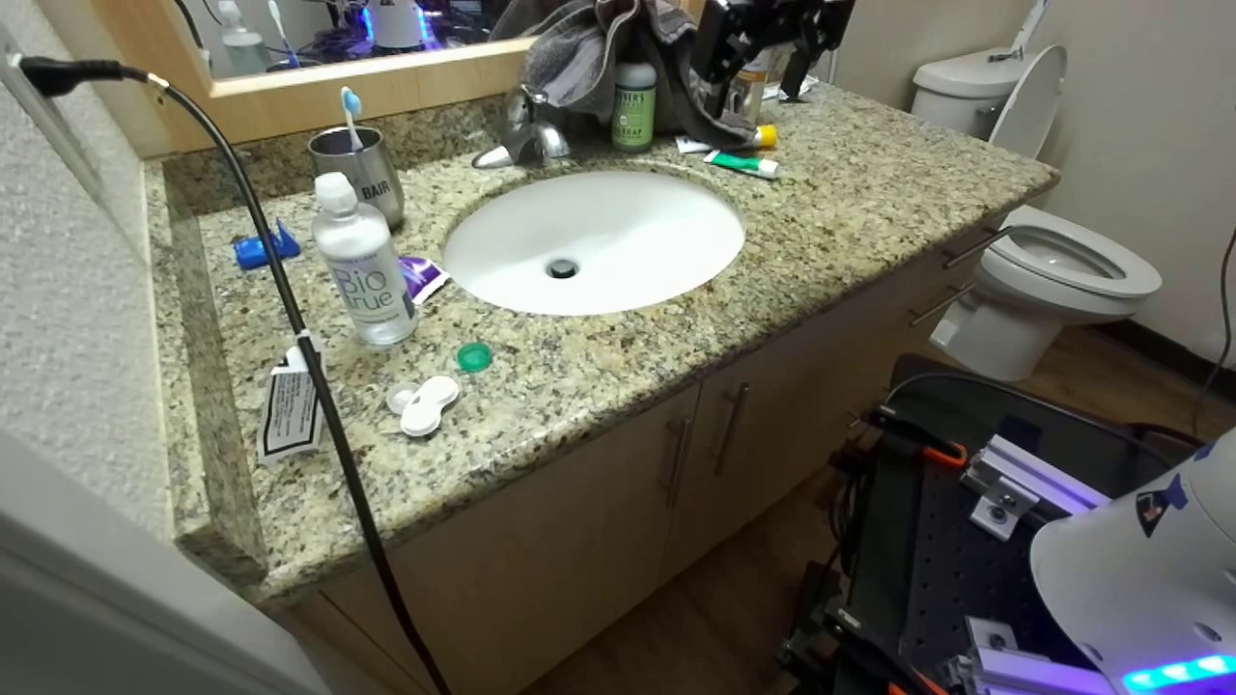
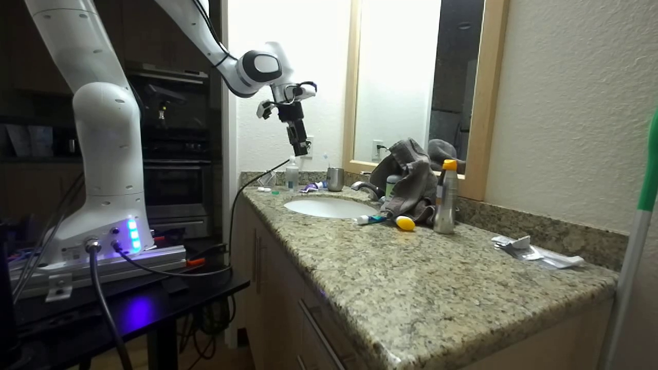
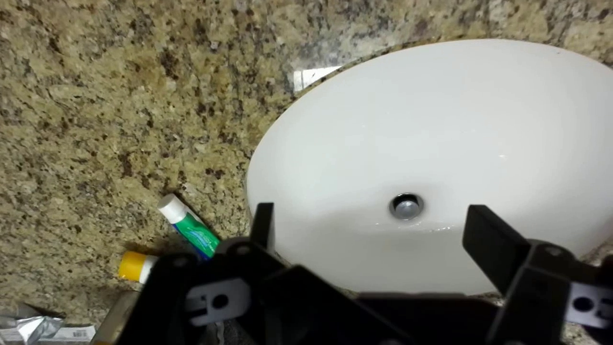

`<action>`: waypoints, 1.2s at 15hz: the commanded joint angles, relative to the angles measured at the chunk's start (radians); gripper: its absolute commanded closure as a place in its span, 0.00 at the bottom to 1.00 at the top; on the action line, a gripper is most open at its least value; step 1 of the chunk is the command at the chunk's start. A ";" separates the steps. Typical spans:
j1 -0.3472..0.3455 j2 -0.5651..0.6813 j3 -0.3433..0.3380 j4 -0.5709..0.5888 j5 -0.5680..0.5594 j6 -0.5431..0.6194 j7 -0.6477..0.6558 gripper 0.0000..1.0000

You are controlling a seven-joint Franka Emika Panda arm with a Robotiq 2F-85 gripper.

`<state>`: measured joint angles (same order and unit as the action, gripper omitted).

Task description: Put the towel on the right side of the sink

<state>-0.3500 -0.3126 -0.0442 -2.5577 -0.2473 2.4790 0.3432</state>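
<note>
One grey towel point(image 2: 411, 180), plush and creased, sits in a lumpy heap on the speckled stone counter point(image 1: 869, 174), beside the chrome faucet point(image 1: 533, 135) behind the smooth white oval sink point(image 3: 431, 120); the gripper point(image 3: 374, 230) has its fingers spread wide.

Arm point(image 2: 105, 139) white, smooth, rounded throughout. Wrist cap point(image 2: 266, 63) white, dark-ringed. Thin black cables point(image 2: 211, 26) along the forearm point(image 2: 186, 25). Base point(image 2: 77, 234) white, small round recesses point(image 1: 1207, 632); blue-violet light strip point(image 2: 133, 235), thick dark cable point(image 2: 95, 272) plugged in. Blue patches point(image 1: 1175, 491) there, beside a dark mark point(image 1: 1151, 513). Gripper point(image 3: 373, 223) black, blocky; grey plates point(image 3: 240, 292) on the fingers point(image 3: 498, 249), each with a dark hole point(image 3: 220, 301).
</note>
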 commanded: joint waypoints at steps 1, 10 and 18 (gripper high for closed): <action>-0.037 0.122 0.007 0.111 -0.082 -0.023 0.148 0.00; 0.013 0.366 -0.159 0.447 -0.059 -0.058 0.405 0.00; 0.039 0.453 -0.195 0.562 0.125 -0.046 0.122 0.00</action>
<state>-0.3108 0.0885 -0.2096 -2.0771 -0.2310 2.4283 0.6251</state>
